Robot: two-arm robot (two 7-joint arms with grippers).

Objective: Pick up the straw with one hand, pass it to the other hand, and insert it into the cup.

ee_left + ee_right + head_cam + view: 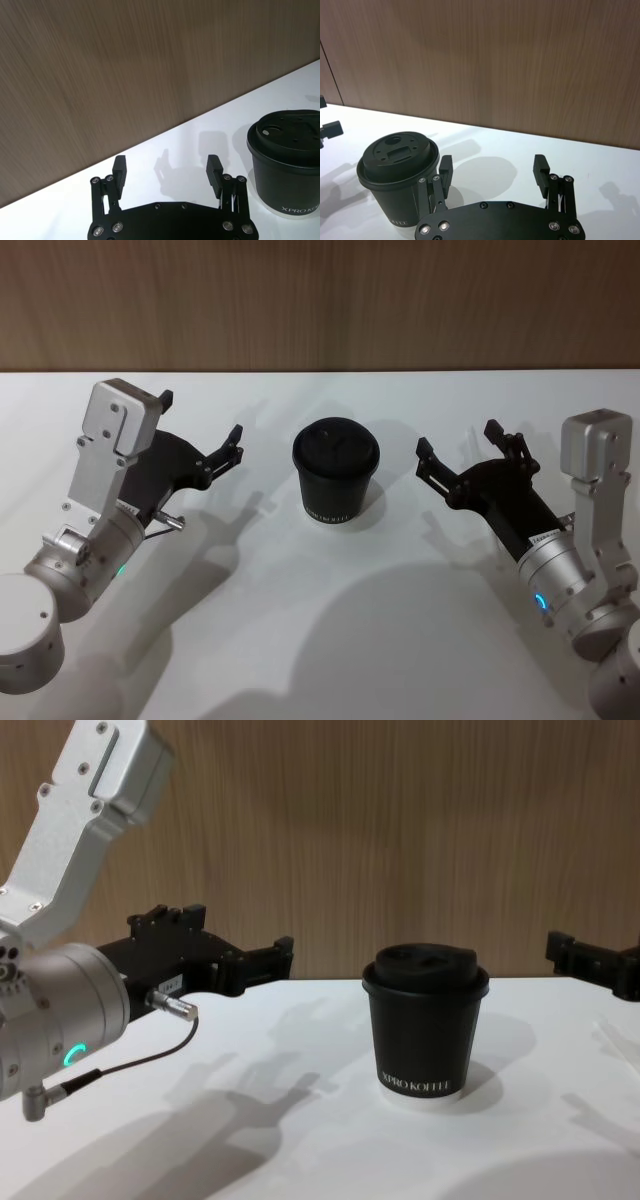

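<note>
- We reckon the job is basically at the start: the cup (336, 475) stands upright in the middle of the white table (300, 640), its domed lid (395, 150) is on and nothing pokes out of it
- Neither gripper carries a straw, so picking it up, handing it over and putting it in the cup all look left to do
- The left gripper (200, 418) hangs off to the cup's left, well apart from it, reaching forward and angled in toward the cup, with its jaws spread wide and nothing between them
- The right gripper (458, 440) mirrors it on the cup's right, a bit nearer but not touching, also pointed in at the cup, jaws wide apart and empty
- Both sit low over the table with the cup between them, so to us it reads as a ready pose, not a grab
</note>
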